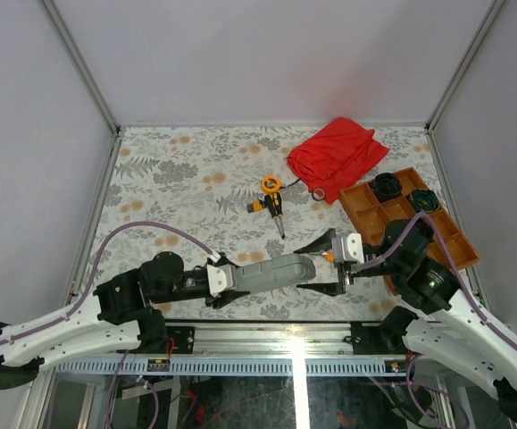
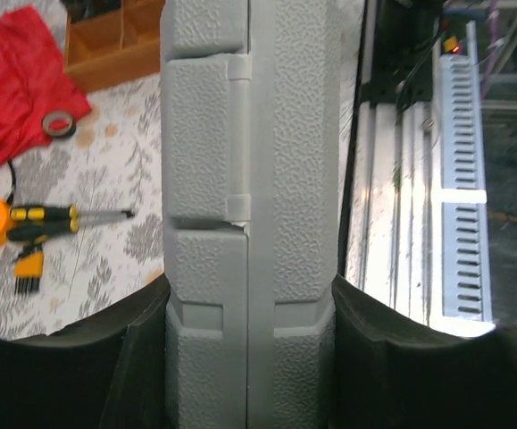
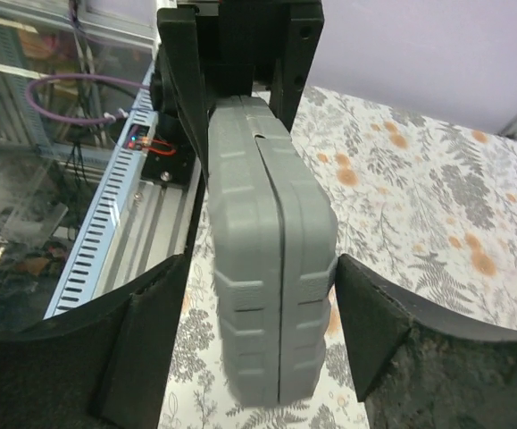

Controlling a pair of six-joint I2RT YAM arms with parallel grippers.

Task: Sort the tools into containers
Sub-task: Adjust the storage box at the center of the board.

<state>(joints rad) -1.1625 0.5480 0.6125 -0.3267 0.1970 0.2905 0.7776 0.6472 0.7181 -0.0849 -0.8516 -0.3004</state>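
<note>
Top external view: the closed grey case [image 1: 274, 270] lies lengthwise in the lower centre of the frame, between the two arms. The left jaws are at its left end and the right jaws at its right end.

Left wrist view: the case runs up the middle of the frame with its seam facing the camera. Both fingers [image 2: 142, 366] press flat against its sides, so the left jaws are clamped on it.

Right wrist view: the case's other end sits between the right jaws. They stand slightly wider than it, with a sliver of gap on the left of the frame.

On the bench [image 1: 178, 179], above centre and well apart from the case, a screwdriver [image 1: 277, 207] lies just below a tape measure [image 1: 271, 184].
</note>
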